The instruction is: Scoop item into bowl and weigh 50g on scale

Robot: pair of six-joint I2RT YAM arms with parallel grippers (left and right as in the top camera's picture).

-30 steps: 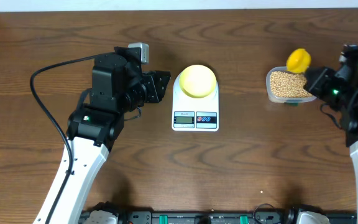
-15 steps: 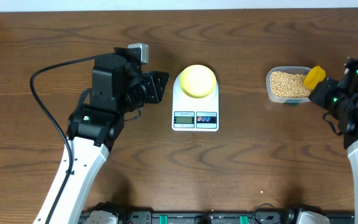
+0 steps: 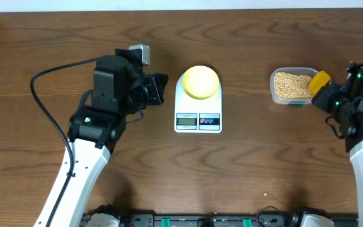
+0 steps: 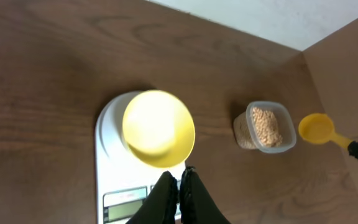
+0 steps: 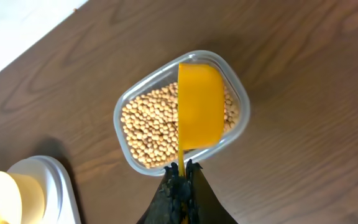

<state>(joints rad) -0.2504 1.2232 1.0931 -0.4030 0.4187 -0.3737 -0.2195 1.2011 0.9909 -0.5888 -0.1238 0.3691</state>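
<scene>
table [image 3: 263,157]: dark brown wood grain, filling most of the overhead frame.
clear container [image 3: 272,88]: rectangular with rounded corners, right of centre, upper half.
scoop [image 3: 319,81]: bright yellow, tilted over the container's right end.
cable [image 3: 32,83]: black, looping at left.
white strip [image 3: 181,4]: along the top edge.

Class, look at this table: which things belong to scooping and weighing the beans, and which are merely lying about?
Part of the job:
beans; clear container holding them; yellow scoop, gripped by the shut right gripper; bowl; scale under it.

Merely there:
black cable on the left arm; left gripper, shut on nothing.
</scene>
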